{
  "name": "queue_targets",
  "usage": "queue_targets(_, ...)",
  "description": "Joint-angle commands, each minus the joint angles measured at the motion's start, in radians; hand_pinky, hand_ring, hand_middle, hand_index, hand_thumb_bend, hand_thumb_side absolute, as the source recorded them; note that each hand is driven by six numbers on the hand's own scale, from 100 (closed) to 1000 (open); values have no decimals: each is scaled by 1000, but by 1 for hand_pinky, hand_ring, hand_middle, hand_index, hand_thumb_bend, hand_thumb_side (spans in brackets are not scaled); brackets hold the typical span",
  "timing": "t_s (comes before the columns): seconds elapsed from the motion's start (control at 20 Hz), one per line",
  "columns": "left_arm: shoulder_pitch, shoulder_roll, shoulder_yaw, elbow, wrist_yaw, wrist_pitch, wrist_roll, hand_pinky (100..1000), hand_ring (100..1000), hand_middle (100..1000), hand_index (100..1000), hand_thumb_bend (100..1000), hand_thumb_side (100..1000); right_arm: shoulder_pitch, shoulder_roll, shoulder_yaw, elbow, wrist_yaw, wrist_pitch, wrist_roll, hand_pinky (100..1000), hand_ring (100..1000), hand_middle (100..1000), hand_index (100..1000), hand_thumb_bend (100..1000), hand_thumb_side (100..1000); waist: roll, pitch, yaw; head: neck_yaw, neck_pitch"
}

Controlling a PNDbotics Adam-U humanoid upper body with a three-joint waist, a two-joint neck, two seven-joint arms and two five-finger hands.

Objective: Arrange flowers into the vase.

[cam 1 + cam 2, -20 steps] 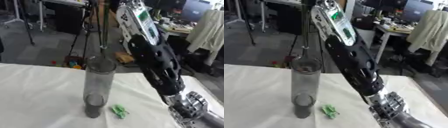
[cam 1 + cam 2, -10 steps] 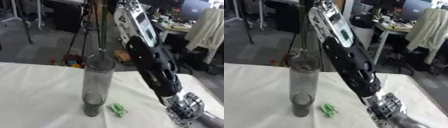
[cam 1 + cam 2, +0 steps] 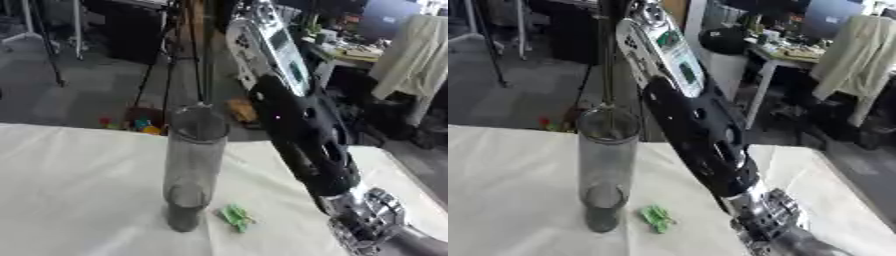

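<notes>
The right arm (image 3: 697, 140) crosses the view as a long diagonal, from the silver joint (image 3: 767, 220) at about 5 o'clock up to about 11 o'clock. Its lower part is black; the upper part is pale with a green patch. The arm runs past the top edge, so neither hand shows.

Table (image 3: 79, 190): covered with white cloth, lightly creased, spans lower part of both views, far edge runs across behind vase.
Vase (image 3: 192, 170): tall clear cylinder, upright on cloth near centre, dark at bottom, rim open.
Green scrap (image 3: 235, 216): small, bright green, lies flat on cloth just beside vase base, on its right, not touching it.
Thin dark stems rise above vase rim; whether they reach inside cannot be told.
</notes>
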Motion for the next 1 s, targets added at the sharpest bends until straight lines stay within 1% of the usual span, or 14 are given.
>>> queue_targets(0.05,-19,0,1,-13,1,2,-1,711,829,757,894,348,905,-10,-12,-20,1,-11,2,-3,106,100,100,152,100,298,7,-16,-2,1,3)
queue_targets(0.3,-22,-1,2,-13,2,2,-1,711,829,757,894,348,905,1,-4,-25,0,-12,3,-8,137,100,100,153,100,306,6,-15,-3,4,-5)
queue_targets(0.45,-24,-1,2,-13,2,1,-2,711,829,757,894,348,904,7,3,-29,-3,-16,7,-15,164,132,100,153,100,318,7,-13,-3,5,-5)
queue_targets(1.0,-26,-9,-1,-13,5,4,-9,712,829,757,895,344,906,15,23,-55,-4,-67,33,-60,176,163,100,151,100,355,11,-8,-2,4,-7)
